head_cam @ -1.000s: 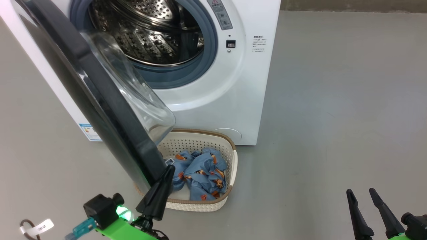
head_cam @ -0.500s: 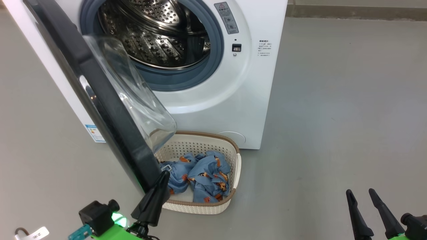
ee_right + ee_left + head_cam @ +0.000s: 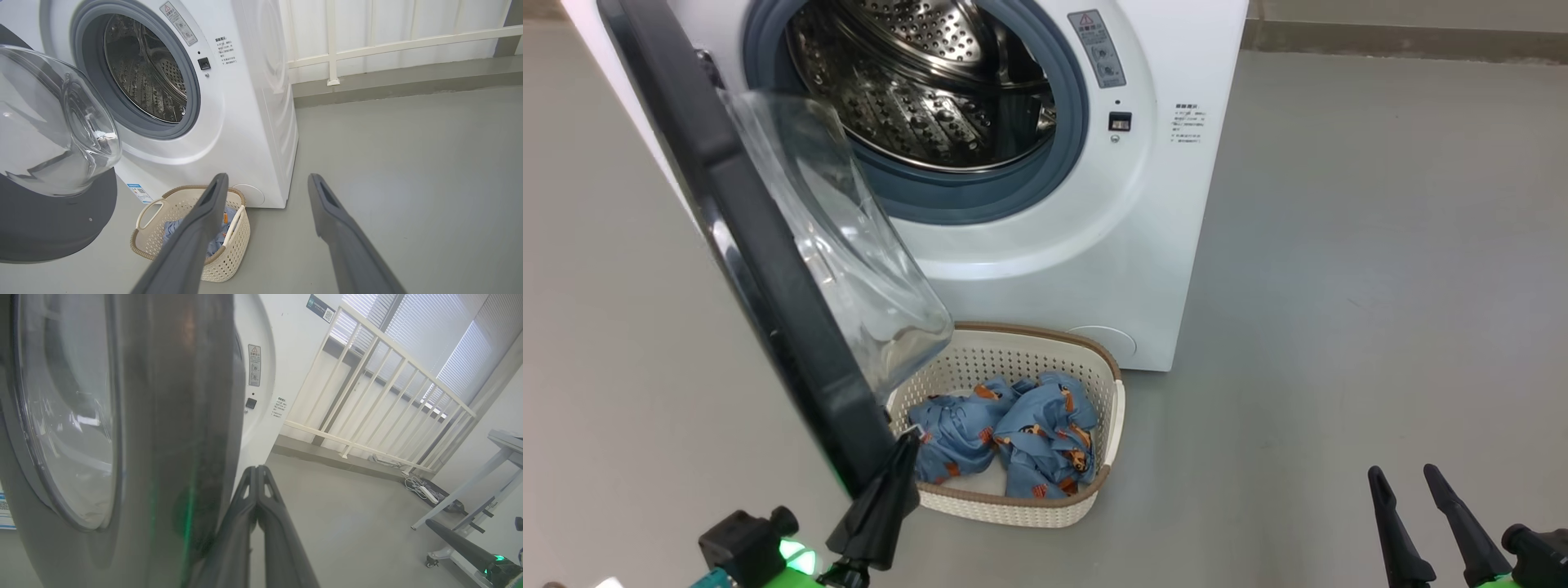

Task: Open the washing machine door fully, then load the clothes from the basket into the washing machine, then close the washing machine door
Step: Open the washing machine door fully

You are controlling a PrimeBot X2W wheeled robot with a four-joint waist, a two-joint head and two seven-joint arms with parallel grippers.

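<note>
Washing machine door stands open, perhaps not fully. Left gripper at its lower edge, jaws pressed together. Washing machine drum looks empty. Clothes lie in basket. Right gripper spread, idle. Loading and closing remain.

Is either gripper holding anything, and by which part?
Nothing is held. Left gripper is shut, empty, beside the washing machine door's rim; right gripper is open.

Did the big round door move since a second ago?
Yes. The washing machine door swung further open, leftward against the basket, uncovering more of the basket's left side.
</note>
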